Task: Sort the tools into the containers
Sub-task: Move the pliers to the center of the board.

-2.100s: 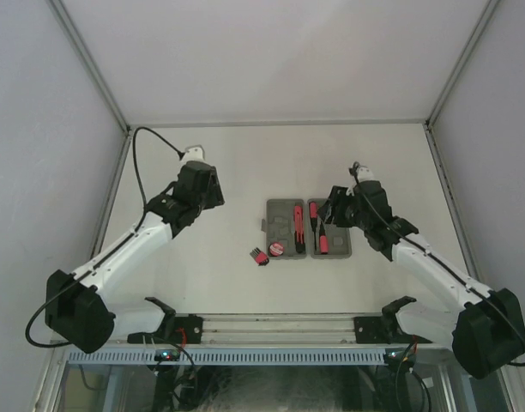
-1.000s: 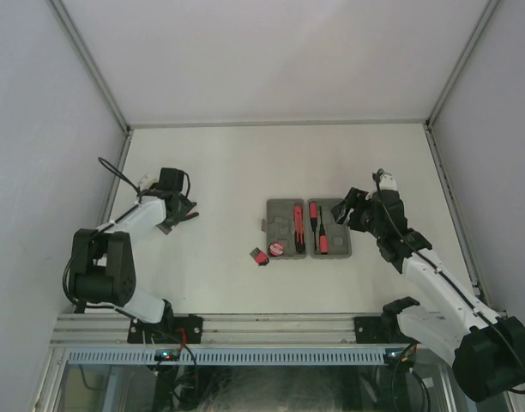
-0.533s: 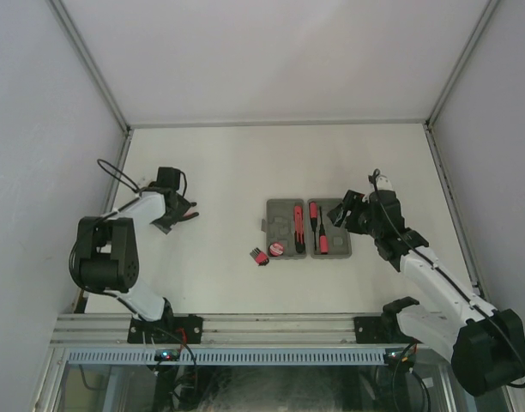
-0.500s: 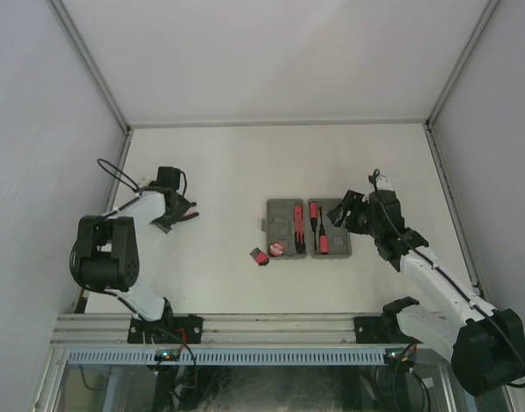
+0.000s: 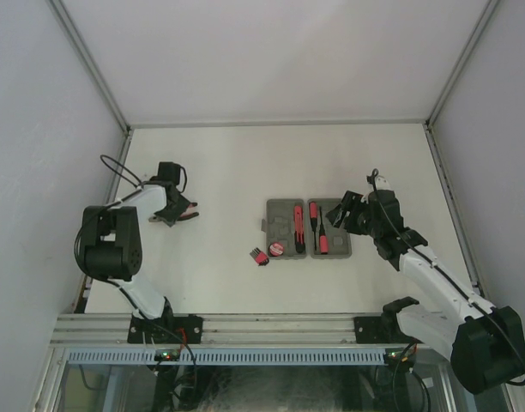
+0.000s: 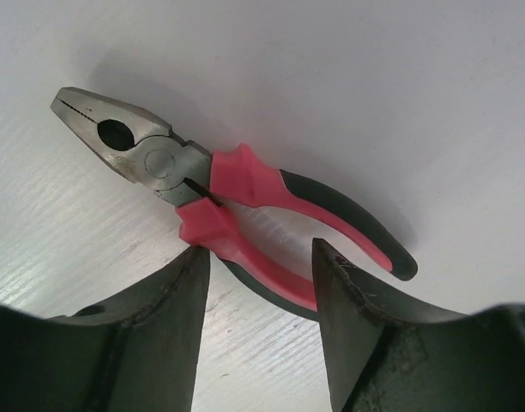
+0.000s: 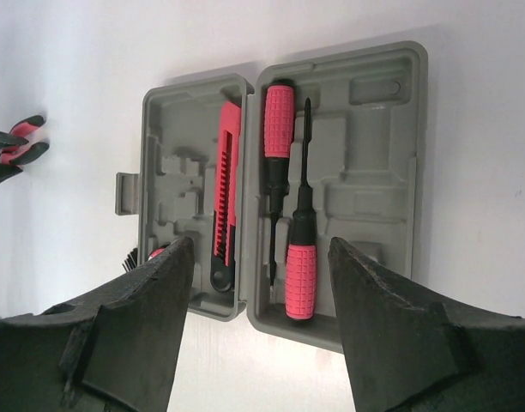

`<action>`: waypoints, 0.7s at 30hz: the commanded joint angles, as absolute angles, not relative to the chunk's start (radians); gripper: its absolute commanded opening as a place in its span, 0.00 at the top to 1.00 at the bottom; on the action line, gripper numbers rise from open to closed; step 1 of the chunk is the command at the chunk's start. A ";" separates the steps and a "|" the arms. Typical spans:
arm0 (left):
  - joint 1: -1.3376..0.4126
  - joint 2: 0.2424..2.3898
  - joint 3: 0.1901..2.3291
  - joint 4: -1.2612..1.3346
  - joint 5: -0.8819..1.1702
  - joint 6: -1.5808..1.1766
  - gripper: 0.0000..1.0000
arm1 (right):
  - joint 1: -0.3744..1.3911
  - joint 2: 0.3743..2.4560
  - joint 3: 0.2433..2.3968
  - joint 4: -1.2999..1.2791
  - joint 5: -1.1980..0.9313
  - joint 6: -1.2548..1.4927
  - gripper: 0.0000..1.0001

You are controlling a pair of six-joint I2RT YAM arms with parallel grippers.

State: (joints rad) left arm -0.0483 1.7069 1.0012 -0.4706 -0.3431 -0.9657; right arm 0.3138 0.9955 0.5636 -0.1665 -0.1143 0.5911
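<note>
- One grey tool case (image 5: 286, 209) lay open near the middle of the table, its two halves flat and side by side.
- Two red-handled screwdrivers (image 7: 278, 120) lay in the right half, set head to tail.
- One longer red-black tool (image 7: 226, 184) lay in the left half, along the hinge side.
- One small round red-and-black piece (image 5: 276, 249) seemed to sit in the near corner of the left half; the top view was too small to be sure.
- One hex key set (image 5: 260, 255) lay on the table just beside the case's near left corner, outside it.
- One pair of pliers (image 6: 245, 184) lay flat on the table well to the left of the case, with its nose closed.
- The left gripper (image 6: 258, 257) was down at the pliers. Its jaws stood apart, with the lower handle running between the fingers (image 6: 181, 292). Whether either pad pressed the handle could not be told.
- The right gripper (image 7: 258, 257) hovered over the right edge of the case with its jaws apart and nothing between them.
- The table (image 5: 245, 163) was plain white, closed in by pale walls at the left, right and back, with metal posts in the corners.
- A metal rail (image 5: 271, 324) ran along the near edge, carrying both arm bases.
- A black cable (image 5: 117, 163) looped out beside the left arm.
</note>
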 commanded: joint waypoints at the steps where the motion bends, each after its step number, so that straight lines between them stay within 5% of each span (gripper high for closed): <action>1: -0.041 1.718 1.057 -0.470 -0.329 -0.949 0.47 | 0.308 0.996 0.564 -0.116 -0.118 0.606 0.37; 16: -0.055 1.706 1.052 -0.464 -0.304 -0.842 0.94 | 0.308 1.012 0.564 -0.117 -0.118 0.615 0.37; 21: -0.124 1.707 1.077 -0.467 -0.316 -0.777 1.00 | 0.308 1.013 0.563 -0.115 -0.119 0.619 0.37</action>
